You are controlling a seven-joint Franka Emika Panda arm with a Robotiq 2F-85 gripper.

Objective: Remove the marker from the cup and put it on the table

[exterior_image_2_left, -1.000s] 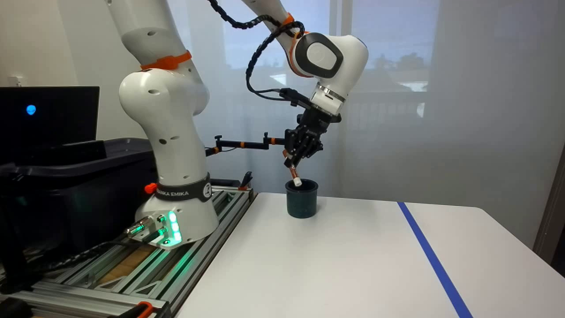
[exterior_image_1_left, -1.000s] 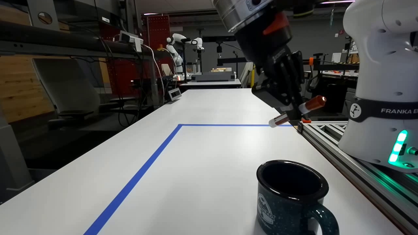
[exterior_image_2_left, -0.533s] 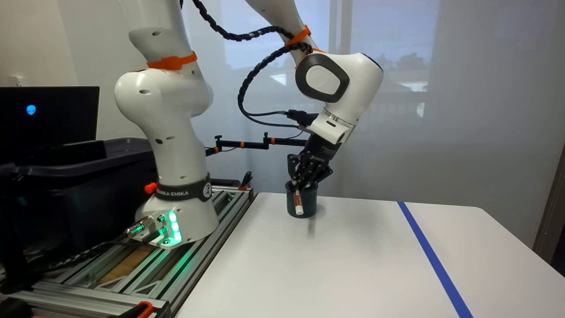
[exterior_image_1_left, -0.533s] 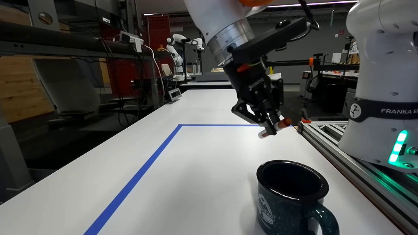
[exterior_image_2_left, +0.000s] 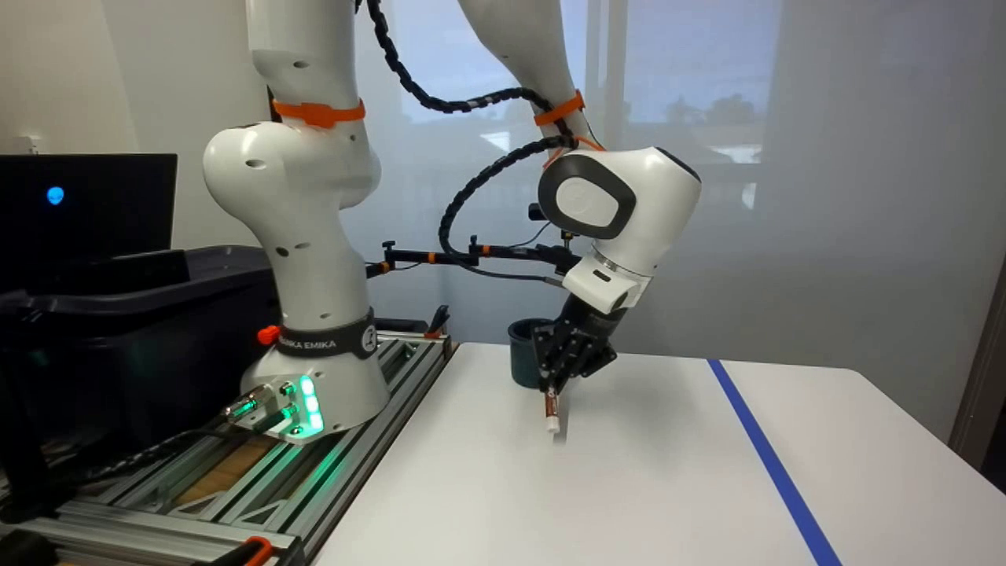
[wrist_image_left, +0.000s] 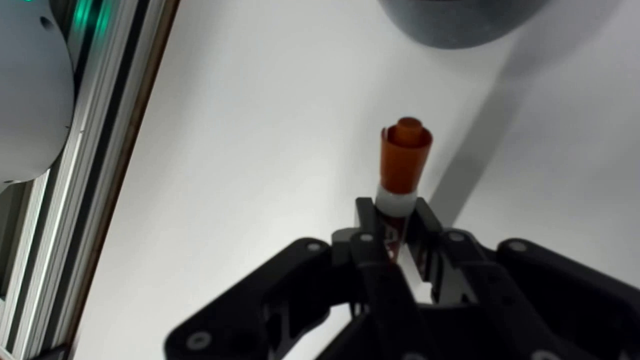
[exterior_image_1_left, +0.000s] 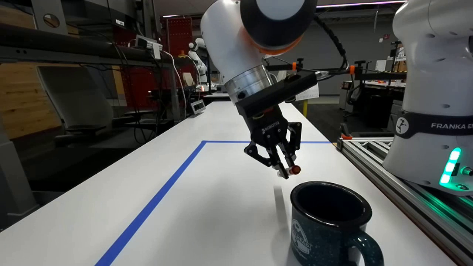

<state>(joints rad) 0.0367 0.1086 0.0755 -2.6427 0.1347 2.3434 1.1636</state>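
Gripper (wrist_image_left: 394, 205) with marker (exterior_image_2_left: 552, 409) now lower

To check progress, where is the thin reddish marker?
In the wrist view, the marker is right of centre, clamped in the black pincer, clear of the dark teal mug at top.

Arm (exterior_image_2_left: 292, 181) bent, forearm (exterior_image_2_left: 525, 39) angled down; wrist (exterior_image_2_left: 603, 286) tilted; tool (wrist_image_left: 395, 206) slanting downward, fingers (wrist_image_left: 367, 217) pinched nearly together.

In an exterior view you see a gray chair (exterior_image_1_left: 75, 98) near a brown wood wall (exterior_image_1_left: 18, 103), and a red board (exterior_image_1_left: 180, 38) with little holes. A thin pink light (exterior_image_1_left: 362, 4) glows above a gray wall (exterior_image_1_left: 360, 48). In an exterior view you have a big window (exterior_image_2_left: 684, 55), and trees (exterior_image_2_left: 731, 108) show through its pale shade (exterior_image_2_left: 880, 236).
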